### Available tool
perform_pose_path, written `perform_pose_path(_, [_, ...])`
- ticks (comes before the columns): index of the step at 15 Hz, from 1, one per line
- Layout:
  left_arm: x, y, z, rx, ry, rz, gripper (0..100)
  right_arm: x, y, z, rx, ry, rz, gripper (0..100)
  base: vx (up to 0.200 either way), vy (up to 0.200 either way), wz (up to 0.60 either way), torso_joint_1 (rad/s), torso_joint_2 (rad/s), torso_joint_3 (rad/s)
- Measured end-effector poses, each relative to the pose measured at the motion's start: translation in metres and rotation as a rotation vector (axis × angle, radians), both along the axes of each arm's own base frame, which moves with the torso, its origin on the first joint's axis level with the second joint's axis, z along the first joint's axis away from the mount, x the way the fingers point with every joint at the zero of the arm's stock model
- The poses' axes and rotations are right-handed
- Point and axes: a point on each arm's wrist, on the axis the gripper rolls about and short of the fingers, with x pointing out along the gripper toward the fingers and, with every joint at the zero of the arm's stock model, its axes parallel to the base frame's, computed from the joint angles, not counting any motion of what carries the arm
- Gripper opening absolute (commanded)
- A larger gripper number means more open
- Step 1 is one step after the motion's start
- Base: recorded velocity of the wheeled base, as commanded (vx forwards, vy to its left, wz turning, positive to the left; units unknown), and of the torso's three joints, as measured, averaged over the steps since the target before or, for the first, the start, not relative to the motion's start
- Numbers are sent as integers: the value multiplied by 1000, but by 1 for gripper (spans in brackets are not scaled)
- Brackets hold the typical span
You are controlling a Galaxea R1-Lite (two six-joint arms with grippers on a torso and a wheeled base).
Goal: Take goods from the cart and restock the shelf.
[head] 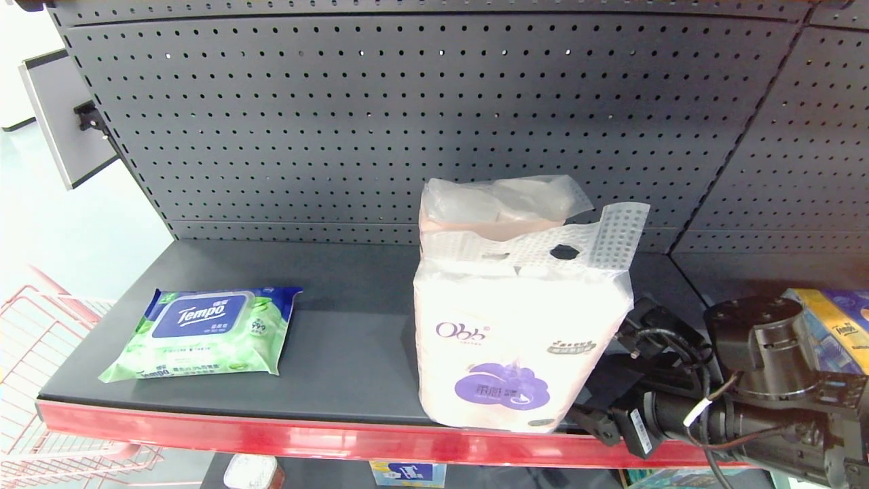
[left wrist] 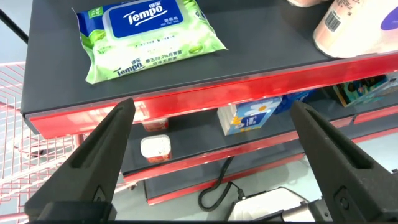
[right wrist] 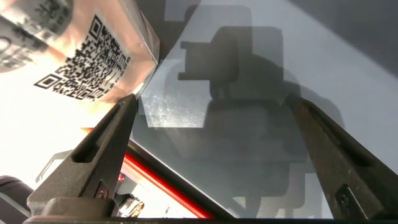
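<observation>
On the dark grey metal shelf board [head: 353,339] with the red front lip, I see the white plastic-wrapped pack of toilet rolls with a purple logo [head: 516,339]. It stands upright near the front edge, right of the middle, with its perforated carry flap sticking up. Well apart from it, toward the left end of the same board, a flat green and blue pack of wet wipes [head: 204,333] lies face up.

My right gripper [head: 611,373] sits low, just beside the roll pack's right side. Its fingers are spread apart with nothing between them. From its wrist camera, one fingertip [right wrist: 129,102] is right at the pack's printed corner, and I cannot tell whether it touches.

My left gripper [left wrist: 212,106] hangs in front of the red lip, below the board, with its fingers also wide apart and empty.

A grey perforated back panel [head: 407,122] rises behind the goods. The red wire cart [head: 41,380] stands off the shelf's left end. On the lower shelf I can make out a small white tin [left wrist: 155,148] and a blue and white carton [left wrist: 249,118]. A yellow and blue tissue box [head: 835,326] lies at the far right.
</observation>
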Motion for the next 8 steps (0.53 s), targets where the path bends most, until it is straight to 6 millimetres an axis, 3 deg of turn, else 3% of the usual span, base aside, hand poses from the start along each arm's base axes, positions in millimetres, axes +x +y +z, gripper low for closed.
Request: perform_pose_path(8, [-1, 0, -2, -1, -1, 1, 100, 0, 2, -1, -3, 1, 3, 100, 0, 0, 0, 0, 0, 0])
